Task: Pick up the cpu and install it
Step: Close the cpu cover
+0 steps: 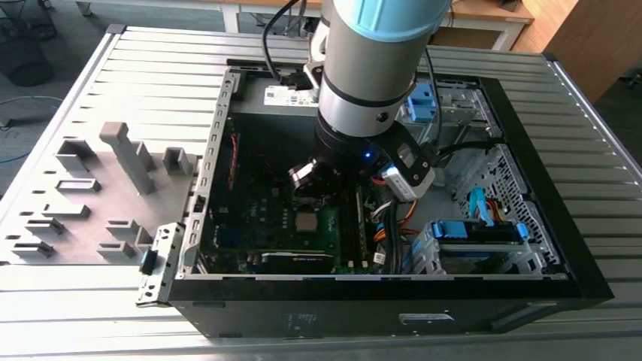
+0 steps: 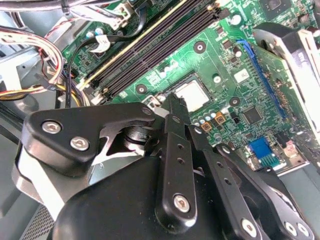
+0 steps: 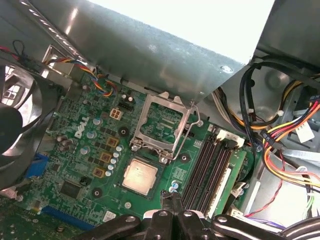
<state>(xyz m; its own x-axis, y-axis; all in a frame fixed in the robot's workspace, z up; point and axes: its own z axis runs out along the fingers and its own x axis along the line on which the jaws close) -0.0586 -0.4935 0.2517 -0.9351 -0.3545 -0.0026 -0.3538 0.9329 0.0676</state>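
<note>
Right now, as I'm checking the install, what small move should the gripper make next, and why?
Probably shift toward the raised socket frame to fold it down: the cpu already lies flat in its socket, uncovered, with the gripper just beside it.

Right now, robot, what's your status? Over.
Pincer shut, holding nothing, over the motherboard. Cpu lying flat in its socket. Socket frame flipped open beside it. Nothing on top of the cpu.
</note>
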